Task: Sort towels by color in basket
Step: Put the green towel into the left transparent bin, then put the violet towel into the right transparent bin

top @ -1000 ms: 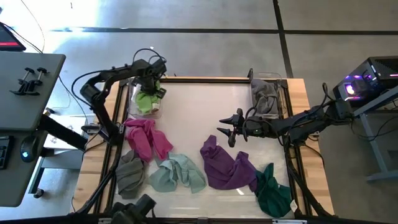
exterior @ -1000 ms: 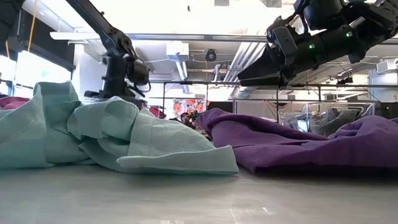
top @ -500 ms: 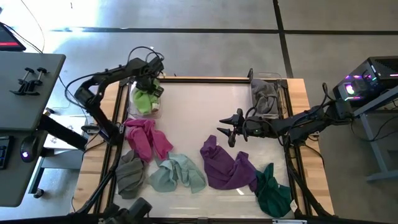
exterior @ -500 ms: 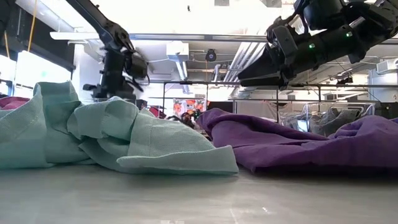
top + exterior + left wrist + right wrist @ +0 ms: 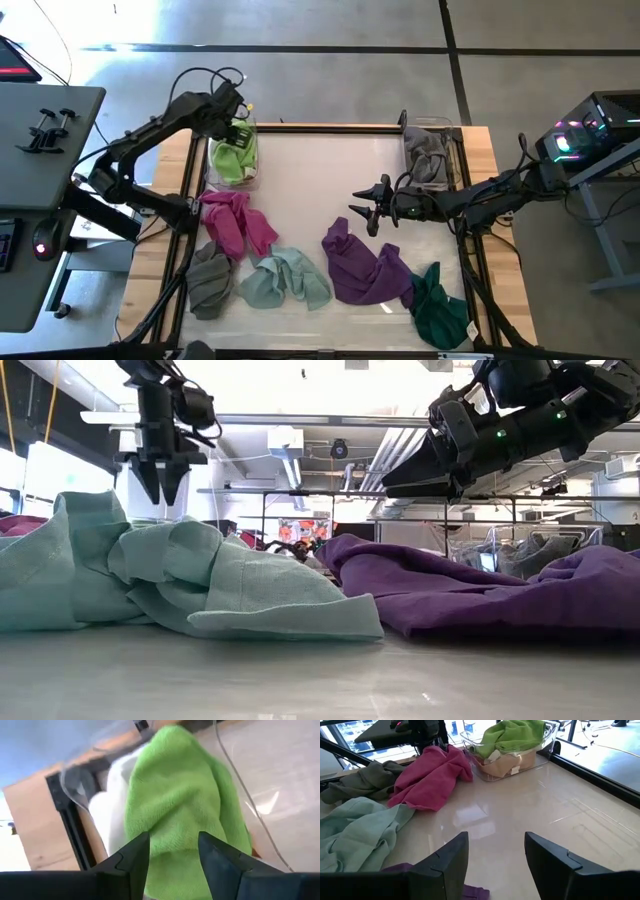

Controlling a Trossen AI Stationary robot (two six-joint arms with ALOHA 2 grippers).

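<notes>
left end effector [image 5: 238, 112] has risen above table [image 5: 330, 180].

Both thin robot arms are black with round joints. Black cables loop by the left claw [image 5: 240, 128]. Small green lights glow near the right claw [image 5: 405, 482].

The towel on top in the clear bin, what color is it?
Lime green. The left wrist view shows it best.

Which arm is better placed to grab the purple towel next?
Right. Its open gripper hovers close to the purple towel; the left gripper, open too, is up at the far-left bin.
</notes>
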